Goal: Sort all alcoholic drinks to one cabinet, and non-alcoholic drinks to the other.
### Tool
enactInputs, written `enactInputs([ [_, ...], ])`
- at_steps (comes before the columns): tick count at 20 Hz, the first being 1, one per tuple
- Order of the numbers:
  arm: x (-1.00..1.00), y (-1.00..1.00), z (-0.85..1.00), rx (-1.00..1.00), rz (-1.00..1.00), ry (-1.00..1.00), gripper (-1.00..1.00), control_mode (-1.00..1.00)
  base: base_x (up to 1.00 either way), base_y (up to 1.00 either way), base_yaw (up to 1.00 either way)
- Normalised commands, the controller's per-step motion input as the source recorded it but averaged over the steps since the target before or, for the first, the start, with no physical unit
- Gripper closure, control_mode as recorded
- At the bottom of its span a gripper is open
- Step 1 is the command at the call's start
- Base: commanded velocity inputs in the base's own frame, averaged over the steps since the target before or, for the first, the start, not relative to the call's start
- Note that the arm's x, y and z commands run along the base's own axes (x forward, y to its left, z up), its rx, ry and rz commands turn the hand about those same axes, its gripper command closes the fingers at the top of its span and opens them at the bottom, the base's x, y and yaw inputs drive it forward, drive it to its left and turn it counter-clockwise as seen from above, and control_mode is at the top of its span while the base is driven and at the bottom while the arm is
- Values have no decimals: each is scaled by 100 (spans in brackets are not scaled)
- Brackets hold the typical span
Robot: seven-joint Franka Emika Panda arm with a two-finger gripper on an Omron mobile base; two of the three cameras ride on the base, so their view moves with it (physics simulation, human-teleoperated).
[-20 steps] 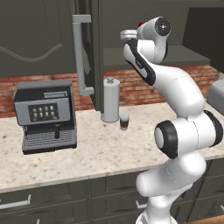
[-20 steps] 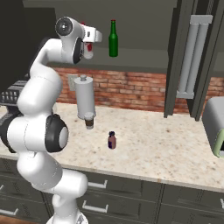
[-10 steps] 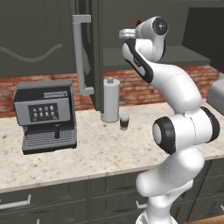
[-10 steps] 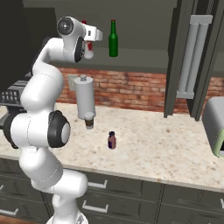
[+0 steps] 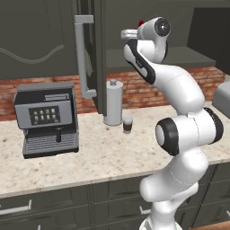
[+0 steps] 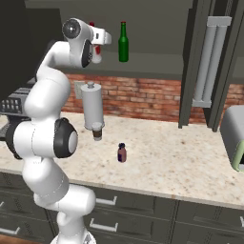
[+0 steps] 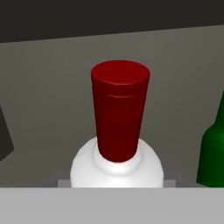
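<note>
As gripper [image 6: 96,47] grips, white bottle [image 7: 117,131] between, upright

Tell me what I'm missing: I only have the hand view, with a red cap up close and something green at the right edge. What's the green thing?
Observer: It's the green bottle, standing upright on the shelf of the open wall cabinet, apart from the white bottle that the pincer holds at shelf height.
Operator: And the soft drinks?
Observer: Both are down on the counter. The coffee cup stands right in front of the grey canister.
Operator: The purple one?
Observer: The purple bottle stands upright by itself, nearer the counter's front edge than the cup.
</note>
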Motion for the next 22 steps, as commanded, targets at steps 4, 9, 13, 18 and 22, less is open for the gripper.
enactInputs([
  [4,11,2,-7,2,-1,-2,100,-100,0,0,0],
  [9,12,1,-7,2,0,-1,100,-100,0,0,0],
  [13,12,2,-8,2,-1,-1,100,-100,0,0,0],
  [18,12,5,-9,1,-1,0,-100,-100,0,0,0],
  [22,13,4,-8,0,0,0,-100,-100,0,0,0],
])
